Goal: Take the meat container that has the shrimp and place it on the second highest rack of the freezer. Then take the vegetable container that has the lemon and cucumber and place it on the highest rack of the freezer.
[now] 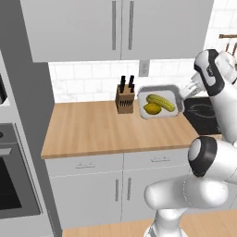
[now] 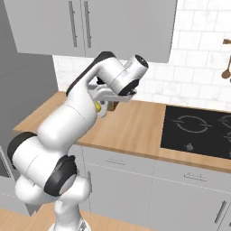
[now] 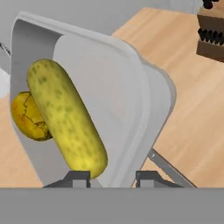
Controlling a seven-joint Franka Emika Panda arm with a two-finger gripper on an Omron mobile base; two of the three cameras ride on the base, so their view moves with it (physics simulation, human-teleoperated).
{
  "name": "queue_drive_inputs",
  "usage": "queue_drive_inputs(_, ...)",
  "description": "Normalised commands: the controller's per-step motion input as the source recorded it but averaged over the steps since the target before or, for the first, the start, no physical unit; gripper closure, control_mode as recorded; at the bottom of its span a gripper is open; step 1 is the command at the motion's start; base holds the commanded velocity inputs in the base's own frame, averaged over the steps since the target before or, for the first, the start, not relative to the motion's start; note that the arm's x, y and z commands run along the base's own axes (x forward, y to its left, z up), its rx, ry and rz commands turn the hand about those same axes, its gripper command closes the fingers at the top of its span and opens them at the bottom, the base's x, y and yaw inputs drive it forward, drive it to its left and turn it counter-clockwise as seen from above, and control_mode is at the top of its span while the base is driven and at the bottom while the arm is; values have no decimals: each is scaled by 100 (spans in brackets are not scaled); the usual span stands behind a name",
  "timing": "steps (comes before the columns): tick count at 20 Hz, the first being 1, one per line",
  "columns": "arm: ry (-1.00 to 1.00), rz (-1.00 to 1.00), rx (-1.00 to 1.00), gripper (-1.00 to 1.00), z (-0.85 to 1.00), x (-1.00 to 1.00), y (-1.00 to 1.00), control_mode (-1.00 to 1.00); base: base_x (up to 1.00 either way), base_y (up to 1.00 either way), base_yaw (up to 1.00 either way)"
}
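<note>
The vegetable container (image 1: 170,92) hangs tilted above the back of the wooden counter (image 1: 92,129), open side facing the left base camera. Inside it lie the yellow-green cucumber (image 1: 162,102) and the yellow lemon (image 1: 152,109). My gripper (image 1: 182,96) is shut on the tray's right rim. In the hand view the vegetable container (image 3: 118,96) stands on edge with its rim between my gripper's (image 3: 113,177) fingertips; the cucumber (image 3: 65,118) rests against the lemon (image 3: 28,116). A sliver of the lemon (image 2: 97,106) peeks past the arm in the right base view. The meat container, shrimp and freezer are out of view.
A wooden knife block (image 1: 125,98) stands on the counter just left of the tray. A black cooktop (image 2: 198,128) lies to the right. The wall oven (image 1: 9,180) is at the far left, with upper cabinets (image 1: 120,28) overhead.
</note>
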Motion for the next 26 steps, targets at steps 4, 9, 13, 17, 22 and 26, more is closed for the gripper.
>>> queue_drive_inputs(4,0,53,-17,100,32,-68,8,-100,0,0,0)
queue_drive_inputs(9,0,22,-19,100,15,-78,35,-100,0,0,0)
queue_drive_inputs(13,0,-14,-10,100,0,-96,41,-100,0,0,0)
queue_drive_inputs(17,-6,-42,-3,100,0,-91,30,-100,0,0,0)
queue_drive_inputs(22,-1,-35,0,100,0,-44,16,-100,0,0,0)
queue_drive_inputs(26,0,-16,0,100,-4,-29,21,-100,0,0,0)
